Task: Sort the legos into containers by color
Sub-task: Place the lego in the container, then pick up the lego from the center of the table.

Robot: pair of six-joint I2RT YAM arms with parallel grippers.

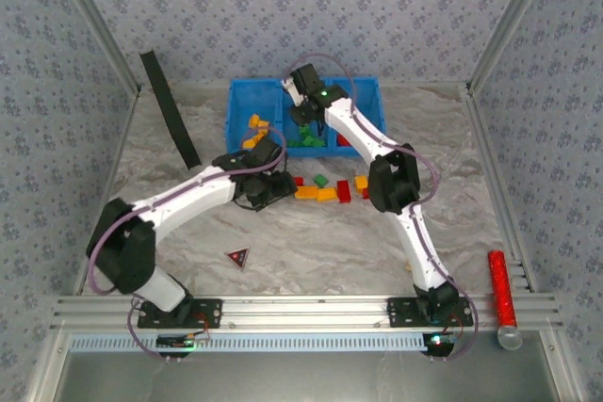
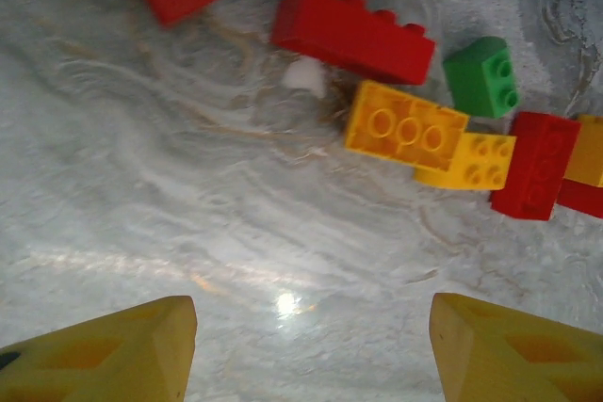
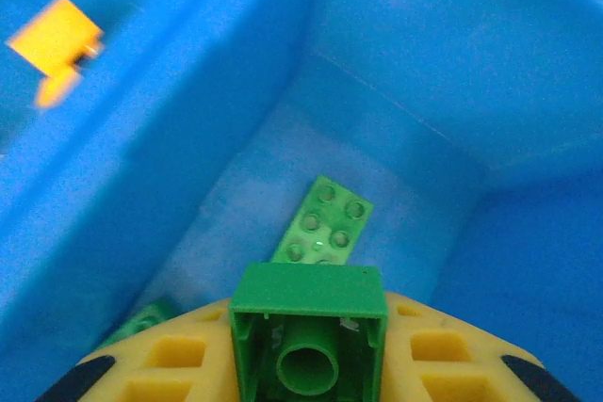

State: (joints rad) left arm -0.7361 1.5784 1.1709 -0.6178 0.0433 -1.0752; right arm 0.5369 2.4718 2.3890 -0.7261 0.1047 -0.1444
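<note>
My right gripper [image 3: 309, 357] is shut on a green lego [image 3: 309, 336] and hangs over the middle compartment of the blue container [image 3: 188, 120]. A flat green lego [image 3: 325, 223] lies on that compartment's floor. A yellow lego [image 3: 57, 44] rests in the compartment beside it. From above, the right gripper [image 1: 303, 120] is over the container [image 1: 243, 91]. My left gripper [image 2: 313, 345] is open above bare table, its yellow fingers [image 2: 113, 350] wide apart. Ahead of it lie a red lego [image 2: 353, 33], an orange one [image 2: 405, 129], a yellow one [image 2: 471, 159] and a green one [image 2: 482, 75].
A row of loose legos [image 1: 320, 192] sits mid-table just in front of the container, beside the left gripper [image 1: 264, 185]. A dark red-edged triangle [image 1: 238, 256] lies nearer the bases. A black strap [image 1: 170, 110] leans at the left wall. A red tube [image 1: 499, 284] lies at the right edge.
</note>
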